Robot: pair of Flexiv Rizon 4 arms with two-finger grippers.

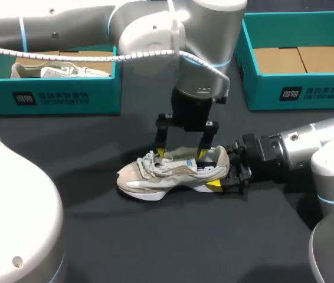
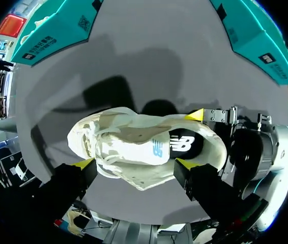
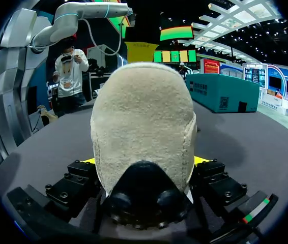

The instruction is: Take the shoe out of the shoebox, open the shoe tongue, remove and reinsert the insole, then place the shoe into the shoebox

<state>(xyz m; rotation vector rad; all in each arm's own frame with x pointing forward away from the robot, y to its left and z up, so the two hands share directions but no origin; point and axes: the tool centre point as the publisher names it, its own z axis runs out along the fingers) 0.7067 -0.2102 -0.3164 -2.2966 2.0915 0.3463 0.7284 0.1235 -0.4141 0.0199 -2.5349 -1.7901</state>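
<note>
**Printed marks, head view.** The left shoebox [image 1: 55, 88] stands at ten o'clock from the shoe [image 1: 173, 171]. Its teal front wall carries a white square emblem [image 1: 24, 98] and two rows of characters [image 1: 61, 98]. The right shoebox [image 1: 300, 82], at two o'clock, carries a second emblem [image 1: 290, 93] and two more rows [image 1: 329, 92].

**Left wrist view.** A white letter-mark [image 2: 180, 145] sits on the black insole [image 2: 192, 152]. A blue letter-mark [image 2: 156, 148] lies just beside it, apparently on the tongue. The left shoebox's end wall bears a square code patch [image 2: 84, 21].

Dark grey matte table [image 1: 155, 236], soft shadows across its surface
</note>
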